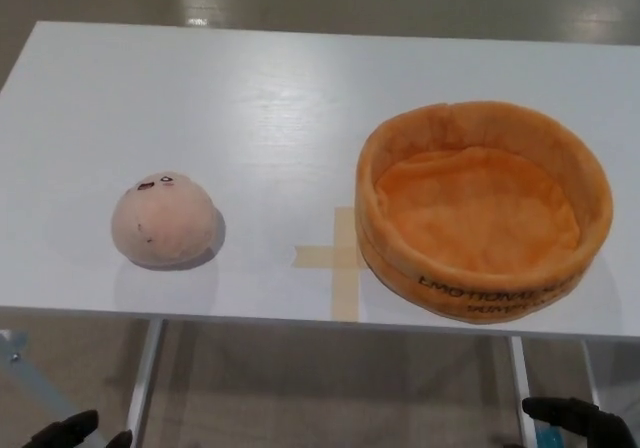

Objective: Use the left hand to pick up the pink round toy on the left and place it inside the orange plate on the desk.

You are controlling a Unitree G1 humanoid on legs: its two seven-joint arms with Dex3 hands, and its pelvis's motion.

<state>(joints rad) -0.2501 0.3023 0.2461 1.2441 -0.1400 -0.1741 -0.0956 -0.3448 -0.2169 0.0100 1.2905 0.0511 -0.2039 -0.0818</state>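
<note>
Nothing done yet, by the look of it: pink round toy (164,220) sits untouched on the white desk (250,108), well to the left of the orange plate (484,208), which is empty. A tan tape cross (338,258) lies between them, just beside the plate's left wall. Left hand (75,432) shows only as a sliver at the bottom edge, below the desk's front edge and nowhere near the toy; can't tell if its fingers are spread or closed. Right hand (580,420) same, low and below the plate, state unreadable. Whole pick, carry and drop into the plate remains. Desk surface is smooth and glossy; beige floor past it, metal desk legs (142,383) underneath.
</note>
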